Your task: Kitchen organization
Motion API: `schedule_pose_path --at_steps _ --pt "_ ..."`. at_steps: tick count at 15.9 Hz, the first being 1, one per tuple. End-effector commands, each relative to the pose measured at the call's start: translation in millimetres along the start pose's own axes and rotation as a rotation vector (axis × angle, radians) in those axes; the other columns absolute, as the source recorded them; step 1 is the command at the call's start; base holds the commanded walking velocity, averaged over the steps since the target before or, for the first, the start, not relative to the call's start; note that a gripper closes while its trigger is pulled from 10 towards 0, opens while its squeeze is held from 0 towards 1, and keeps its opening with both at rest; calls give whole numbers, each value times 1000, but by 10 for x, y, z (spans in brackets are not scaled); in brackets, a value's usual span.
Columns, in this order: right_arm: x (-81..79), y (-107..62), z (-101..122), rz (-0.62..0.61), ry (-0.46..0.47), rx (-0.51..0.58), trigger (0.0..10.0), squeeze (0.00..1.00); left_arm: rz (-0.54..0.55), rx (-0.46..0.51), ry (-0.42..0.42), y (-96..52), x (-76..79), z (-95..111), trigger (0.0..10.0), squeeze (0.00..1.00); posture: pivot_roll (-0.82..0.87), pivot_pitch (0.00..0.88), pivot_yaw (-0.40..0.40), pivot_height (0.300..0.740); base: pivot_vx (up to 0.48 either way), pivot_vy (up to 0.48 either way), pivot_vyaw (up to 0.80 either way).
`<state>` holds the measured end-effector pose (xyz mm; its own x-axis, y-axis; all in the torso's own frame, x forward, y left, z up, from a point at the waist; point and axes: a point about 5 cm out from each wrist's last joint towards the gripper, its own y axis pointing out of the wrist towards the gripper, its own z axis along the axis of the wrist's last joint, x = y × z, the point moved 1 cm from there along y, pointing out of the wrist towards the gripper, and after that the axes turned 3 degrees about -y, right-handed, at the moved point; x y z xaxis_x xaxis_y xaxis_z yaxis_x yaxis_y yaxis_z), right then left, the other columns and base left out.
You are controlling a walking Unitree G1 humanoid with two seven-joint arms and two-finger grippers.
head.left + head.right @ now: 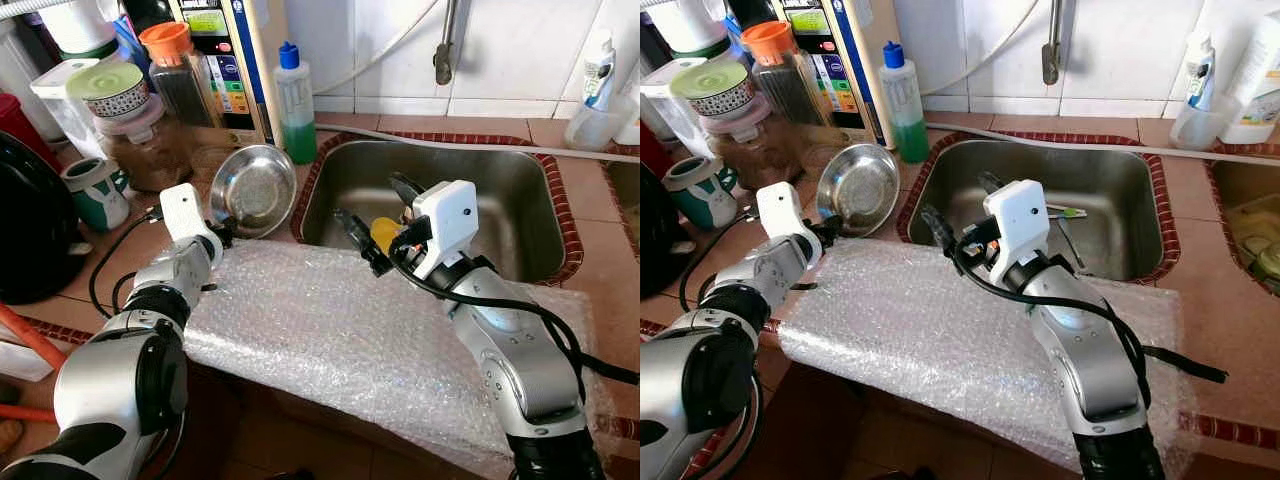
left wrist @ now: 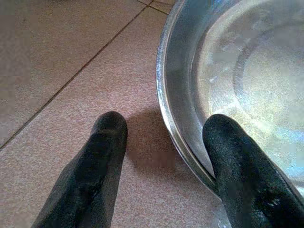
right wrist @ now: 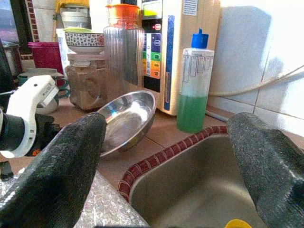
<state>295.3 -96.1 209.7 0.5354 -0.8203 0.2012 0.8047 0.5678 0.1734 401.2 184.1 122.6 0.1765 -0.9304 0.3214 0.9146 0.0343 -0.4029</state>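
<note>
The scene is lit brightly and evenly by daylight. Soft glare is seen on the steel bowl [image 1: 252, 188] and the bubble wrap [image 1: 330, 330] along the tabletop's [image 1: 600, 250] front edge. In the left wrist view, the bowl's inside is washed out and blurred, and a faint shadow is cast beneath its rim.

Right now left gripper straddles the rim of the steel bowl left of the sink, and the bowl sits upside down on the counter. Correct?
Not quite. The steel bowl is not upside down: it is tilted with its shiny inside open to view, as the left wrist view shows. The rest holds: the left gripper straddles its rim, one finger inside, one on the counter side, left of the sink.
</note>
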Motion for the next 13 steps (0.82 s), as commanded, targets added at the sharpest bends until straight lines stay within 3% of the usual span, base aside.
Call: schedule_pose_path --at_steps 1,13 --pt "-21 23 15 14 -8 10 10000 616 46 1 -3 -11 -145 -15 0 0 -59 75 163 740 0 0 0" --pt "-25 31 -3 8 -3 8 10000 616 91 114 -46 -31 -208 225 0 0 -54 83 166 740 0 0 0"
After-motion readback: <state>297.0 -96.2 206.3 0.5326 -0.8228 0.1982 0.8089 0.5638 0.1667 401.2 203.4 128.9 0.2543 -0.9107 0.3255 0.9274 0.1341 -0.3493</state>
